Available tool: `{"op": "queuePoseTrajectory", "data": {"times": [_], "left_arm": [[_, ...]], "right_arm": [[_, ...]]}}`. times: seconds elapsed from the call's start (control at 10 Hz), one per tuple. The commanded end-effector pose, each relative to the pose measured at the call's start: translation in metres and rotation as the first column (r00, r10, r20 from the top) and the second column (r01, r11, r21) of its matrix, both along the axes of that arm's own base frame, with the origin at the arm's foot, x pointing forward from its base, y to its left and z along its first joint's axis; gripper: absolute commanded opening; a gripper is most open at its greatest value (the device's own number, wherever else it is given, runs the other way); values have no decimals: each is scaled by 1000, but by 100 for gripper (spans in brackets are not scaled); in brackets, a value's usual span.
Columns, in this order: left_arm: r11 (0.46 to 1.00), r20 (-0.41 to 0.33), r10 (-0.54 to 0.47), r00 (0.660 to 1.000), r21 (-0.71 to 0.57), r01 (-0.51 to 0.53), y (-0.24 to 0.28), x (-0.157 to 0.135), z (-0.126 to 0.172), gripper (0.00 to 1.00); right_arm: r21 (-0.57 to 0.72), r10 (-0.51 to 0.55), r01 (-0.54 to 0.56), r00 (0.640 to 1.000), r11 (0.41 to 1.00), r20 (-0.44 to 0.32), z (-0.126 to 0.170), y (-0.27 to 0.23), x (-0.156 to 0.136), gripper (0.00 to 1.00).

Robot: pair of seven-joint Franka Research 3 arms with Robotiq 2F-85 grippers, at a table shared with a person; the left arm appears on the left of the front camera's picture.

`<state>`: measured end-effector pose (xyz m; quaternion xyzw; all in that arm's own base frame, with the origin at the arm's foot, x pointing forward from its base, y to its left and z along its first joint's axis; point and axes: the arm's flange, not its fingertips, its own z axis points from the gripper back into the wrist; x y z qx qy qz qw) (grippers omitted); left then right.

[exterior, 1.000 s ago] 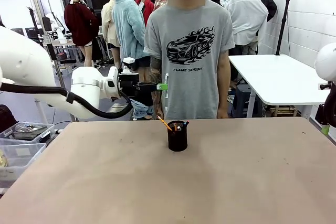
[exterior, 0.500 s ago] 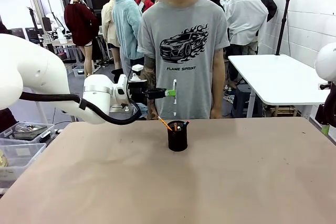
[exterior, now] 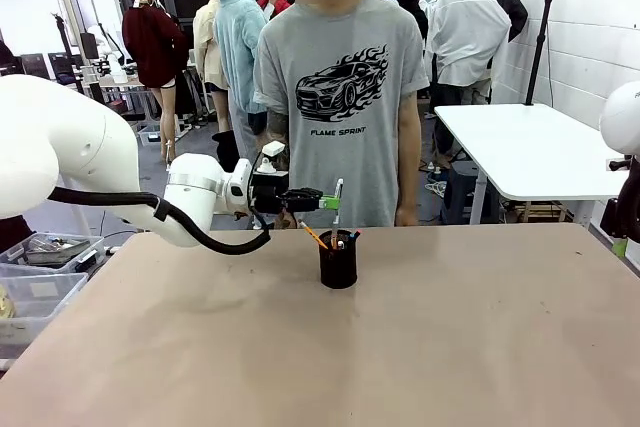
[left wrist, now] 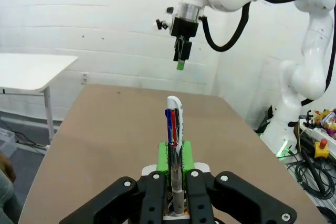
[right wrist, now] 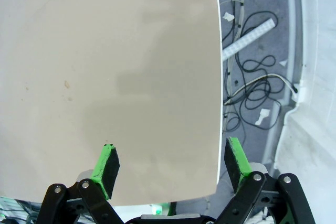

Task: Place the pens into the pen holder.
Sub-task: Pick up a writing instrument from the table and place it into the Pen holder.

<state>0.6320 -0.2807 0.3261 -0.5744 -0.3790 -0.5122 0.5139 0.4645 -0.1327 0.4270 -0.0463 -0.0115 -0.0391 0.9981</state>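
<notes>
The black mesh pen holder [exterior: 338, 261] stands mid-table at the far side. An orange pencil [exterior: 314, 235] leans out of its left side, and a dark pen's tip [exterior: 352, 236] shows at its rim. My left gripper [exterior: 327, 202] is shut on a white pen [exterior: 337, 203], held upright right above the holder with its lower end near the mouth. In the left wrist view the white pen [left wrist: 174, 124], with blue and red sliders, sticks out between the green pads of the left gripper [left wrist: 174, 157]. My right gripper [right wrist: 172, 161] hangs open and bare over the table's edge.
A person in a grey T-shirt [exterior: 338, 97] stands right behind the table's far edge, arms down. Plastic bins [exterior: 40, 267] sit off the table's left side. A white table [exterior: 530, 147] stands at the back right. Cables [right wrist: 252, 98] lie on the floor beyond the table's edge.
My left gripper has carried the white pen rightward and downward, from beside the person's arm to just above the pen holder. The right arm has stayed put.
</notes>
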Motion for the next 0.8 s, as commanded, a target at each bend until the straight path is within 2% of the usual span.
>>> {"op": "queuePoseTrajectory", "data": {"times": [0.0,0.1,0.2,0.4,0.7], "left_arm": [[1000,42,-2,999,23,1,5,7,-5,0],[999,47,-4,999,33,2,6,6,-6,0],[999,51,-3,999,33,1,7,5,-4,15],[1000,76,2,997,27,-4,9,4,3,55],[1000,109,19,994,-11,-18,16,0,18,55]], "right_arm": [[-3,-14,14,1000,1000,-7,1,1,0,100],[-3,-14,14,1000,1000,-7,1,1,0,100],[-3,-14,14,1000,1000,-7,1,1,0,100],[-3,-14,14,1000,1000,-7,1,1,0,100],[-3,-14,14,1000,1000,-7,1,1,0,100]]}}
